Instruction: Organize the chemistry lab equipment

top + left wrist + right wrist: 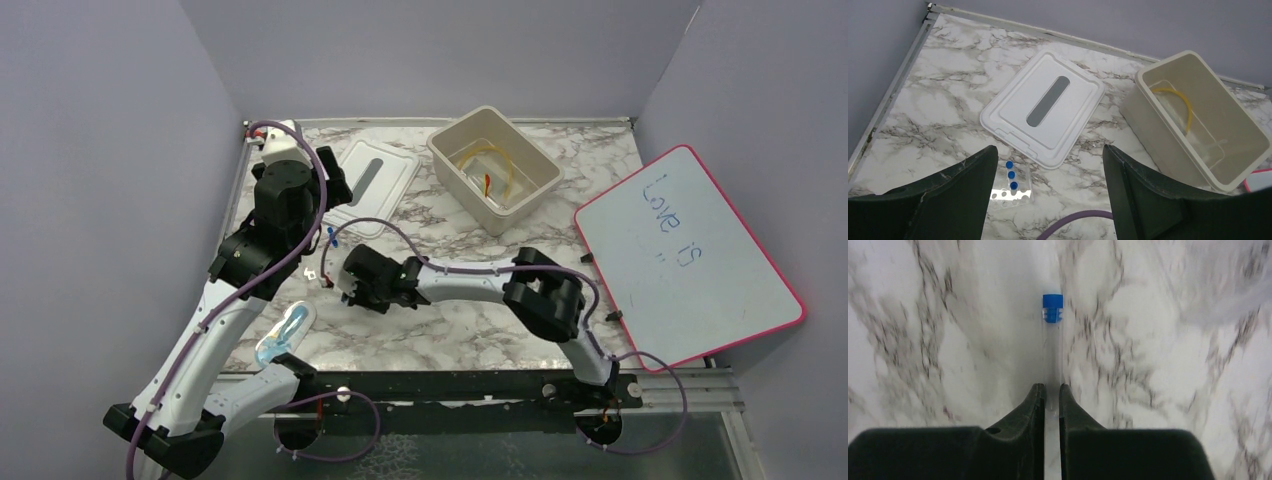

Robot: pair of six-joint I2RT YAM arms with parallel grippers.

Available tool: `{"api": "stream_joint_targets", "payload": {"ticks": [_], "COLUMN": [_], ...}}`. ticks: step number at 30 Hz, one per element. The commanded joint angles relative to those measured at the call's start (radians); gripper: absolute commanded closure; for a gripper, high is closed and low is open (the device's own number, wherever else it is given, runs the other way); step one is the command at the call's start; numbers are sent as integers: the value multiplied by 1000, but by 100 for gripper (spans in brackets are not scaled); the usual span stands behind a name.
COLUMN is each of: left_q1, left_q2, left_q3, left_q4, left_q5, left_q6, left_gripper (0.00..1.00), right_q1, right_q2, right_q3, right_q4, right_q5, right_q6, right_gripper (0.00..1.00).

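Gripping one blue-capped tube (1052,345) by its clear body, the right gripper (1052,390) has its jaws pinched narrow around it, cap pointing away from the wrist. The tube sits low over the marble table (1173,390); we cannot tell whether it is lifted or resting.

Nearby lies a clear rack (1010,194) with three blue caps seated in it. The left gripper (1049,147) hangs above the rack, jaws wide, holding nothing. Beyond are the flat lid (1043,107) and the open bin (1148,120), which holds the amber tubing coil (1178,97) and red-tipped dropper (487,183).

We judge the step in hand to be collecting this loose tube. Next move calls for a clean lift, then a carry to a free rack hole or the bin, steering clear of the left arm.
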Motion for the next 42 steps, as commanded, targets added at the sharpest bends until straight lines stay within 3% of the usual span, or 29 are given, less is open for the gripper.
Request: {"api": "stream_joint_targets", "payload": {"ticks": [1, 5, 14, 24, 28, 34, 42], "left_q1": [5, 5, 7, 37, 40, 45, 47], "left_q2": [-2, 23, 92, 241, 278, 311, 329], "left_q3": [-1, -43, -151, -177, -179, -196, -195], "left_q4": [13, 30, 93, 213, 249, 247, 247], "left_q5": [62, 128, 344, 851, 964, 996, 1023], "left_q6": [-38, -129, -243, -291, -284, -289, -279], "left_gripper": [21, 17, 10, 6, 18, 43, 59], "right_q1": [7, 8, 8, 8, 8, 8, 8], "right_q2": [-170, -313, -570, -746, -756, -745, -733], "right_q3": [-262, -518, -845, -987, -989, -981, -972], "right_q4": [150, 398, 780, 1057, 1117, 1144, 1147], "right_q5": [127, 271, 526, 728, 751, 751, 731], "right_q6": [76, 127, 190, 202, 173, 143, 109], "right_gripper": [97, 98, 97, 97, 97, 97, 97]}}
